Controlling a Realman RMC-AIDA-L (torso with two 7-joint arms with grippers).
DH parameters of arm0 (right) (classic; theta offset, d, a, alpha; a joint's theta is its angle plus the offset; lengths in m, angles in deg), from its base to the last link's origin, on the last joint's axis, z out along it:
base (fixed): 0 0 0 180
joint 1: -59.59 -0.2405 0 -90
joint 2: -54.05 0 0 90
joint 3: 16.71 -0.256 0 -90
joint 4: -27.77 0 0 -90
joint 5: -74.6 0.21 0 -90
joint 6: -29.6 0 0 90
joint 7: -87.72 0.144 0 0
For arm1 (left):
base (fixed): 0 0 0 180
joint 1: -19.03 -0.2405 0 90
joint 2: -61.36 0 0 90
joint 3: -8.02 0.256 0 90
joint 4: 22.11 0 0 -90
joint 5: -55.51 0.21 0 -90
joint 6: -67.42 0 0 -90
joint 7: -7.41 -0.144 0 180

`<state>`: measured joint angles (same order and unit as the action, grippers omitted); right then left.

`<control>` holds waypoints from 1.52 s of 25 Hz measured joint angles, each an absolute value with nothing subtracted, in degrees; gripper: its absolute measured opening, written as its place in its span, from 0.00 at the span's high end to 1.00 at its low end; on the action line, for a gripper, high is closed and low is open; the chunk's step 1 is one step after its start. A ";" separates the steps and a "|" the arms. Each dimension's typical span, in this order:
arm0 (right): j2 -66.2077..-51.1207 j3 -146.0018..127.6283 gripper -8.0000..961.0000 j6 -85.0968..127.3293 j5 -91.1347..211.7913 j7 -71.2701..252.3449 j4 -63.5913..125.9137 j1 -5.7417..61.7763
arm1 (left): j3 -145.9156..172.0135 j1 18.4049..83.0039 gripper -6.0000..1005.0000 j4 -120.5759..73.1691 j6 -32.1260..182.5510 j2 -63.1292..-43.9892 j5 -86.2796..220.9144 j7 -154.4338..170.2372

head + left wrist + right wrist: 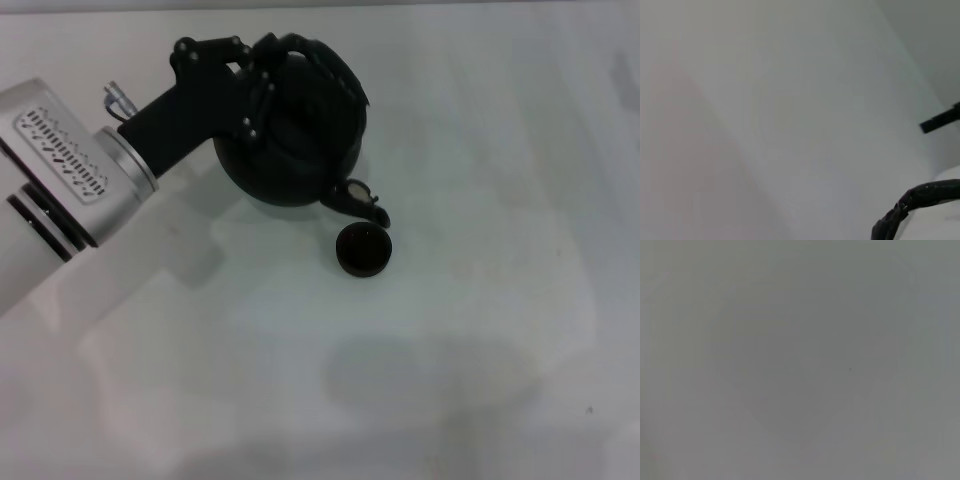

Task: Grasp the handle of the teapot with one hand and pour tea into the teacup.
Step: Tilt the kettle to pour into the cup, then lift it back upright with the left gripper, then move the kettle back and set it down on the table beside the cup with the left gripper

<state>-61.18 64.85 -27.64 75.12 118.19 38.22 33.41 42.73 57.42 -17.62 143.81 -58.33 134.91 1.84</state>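
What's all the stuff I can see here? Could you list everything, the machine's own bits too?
teapot: one, matte black, far left-centre of the table, tilted with its spout toward the cup.
handle: one, dark, arched over the teapot's top, under the left gripper.
teacup: one, dark brown-black, on the table just below the spout.
table: one, white, under everything.
left gripper: one, black, on a silver arm coming in from the left, jaws shut on the handle.
right gripper: not in view; its wrist view shows only a plain grey surface.
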 joint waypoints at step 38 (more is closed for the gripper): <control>-60.91 61.57 0.30 -27.44 74.98 117.45 38.93 30.57 | 38.33 41.63 0.90 -7.86 152.34 -58.33 112.50 17.86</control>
<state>-60.91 61.57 -27.44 74.98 117.45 38.93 30.57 38.33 41.63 -7.86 152.34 -58.33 112.50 17.86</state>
